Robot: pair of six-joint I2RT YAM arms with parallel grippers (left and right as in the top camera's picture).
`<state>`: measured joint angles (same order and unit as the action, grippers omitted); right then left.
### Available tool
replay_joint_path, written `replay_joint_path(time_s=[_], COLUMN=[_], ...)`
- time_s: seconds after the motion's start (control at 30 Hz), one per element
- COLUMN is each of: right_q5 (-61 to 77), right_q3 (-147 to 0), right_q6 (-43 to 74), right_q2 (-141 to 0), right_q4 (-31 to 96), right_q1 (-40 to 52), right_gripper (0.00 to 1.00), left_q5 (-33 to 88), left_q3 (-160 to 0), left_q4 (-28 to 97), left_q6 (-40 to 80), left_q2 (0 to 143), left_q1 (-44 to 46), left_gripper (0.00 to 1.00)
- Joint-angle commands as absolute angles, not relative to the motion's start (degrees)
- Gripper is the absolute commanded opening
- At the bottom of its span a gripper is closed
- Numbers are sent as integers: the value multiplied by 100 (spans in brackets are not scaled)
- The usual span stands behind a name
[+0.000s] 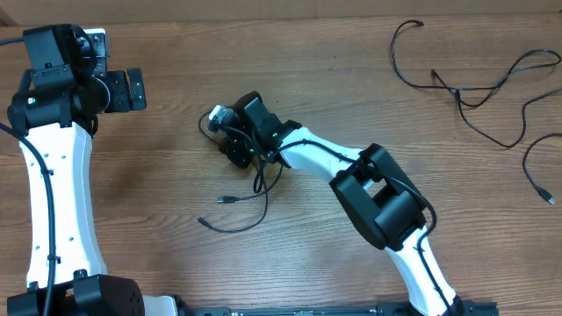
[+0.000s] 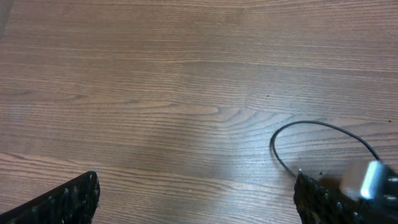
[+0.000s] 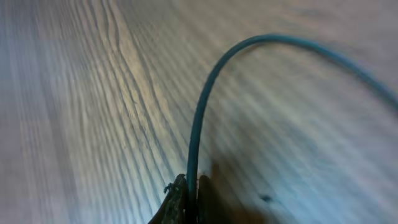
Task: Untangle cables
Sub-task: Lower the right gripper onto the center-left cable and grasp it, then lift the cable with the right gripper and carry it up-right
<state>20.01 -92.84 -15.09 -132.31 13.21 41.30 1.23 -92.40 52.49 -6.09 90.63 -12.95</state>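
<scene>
Cable pinched in right gripper (jaws pressed together), arcing away

Table: one.
Robot arms: two. Left arm, right arm.
Grippers: two. Left gripper, right gripper.
Centre cable: one, separate from the rest.
Tangled group, far right: at least two strands, exact count unclear.
Plug ends: five visible, two on centre cable, three in tangled group.
</scene>
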Motion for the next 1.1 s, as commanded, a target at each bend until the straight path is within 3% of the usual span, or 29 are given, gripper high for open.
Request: replay_joint_path(time_s=[0.0, 0.3, 0.47, 0.73, 1.07], right_q5=[1743, 526, -454, -812, -770], right_q3=[-9308, -9308, -9308, -9308, -9308], right_q6=[-1498, -1472, -851, 283, 751], right_q2=[-12140, -10353, -9583, -8945, -8565], right_q4=[1389, 2091, 2786, 4174, 5441], right_q1=[3979, 3717, 3262, 1833, 198], right_gripper=[4, 4, 4, 4, 4], left_q5=[106, 106, 106, 106, 106], left_q3=[-9284, -9284, -9284, -9284, -9284], left_q4=[5242, 5242, 5242, 5242, 5242], left_q6=[-532, -534, -534, -534, -532], left_q2=[9035, 9035, 9035, 9035, 9035], left_q1=[-1284, -1284, -1284, -1284, -1284], left_gripper=[100, 99, 100, 99, 99])
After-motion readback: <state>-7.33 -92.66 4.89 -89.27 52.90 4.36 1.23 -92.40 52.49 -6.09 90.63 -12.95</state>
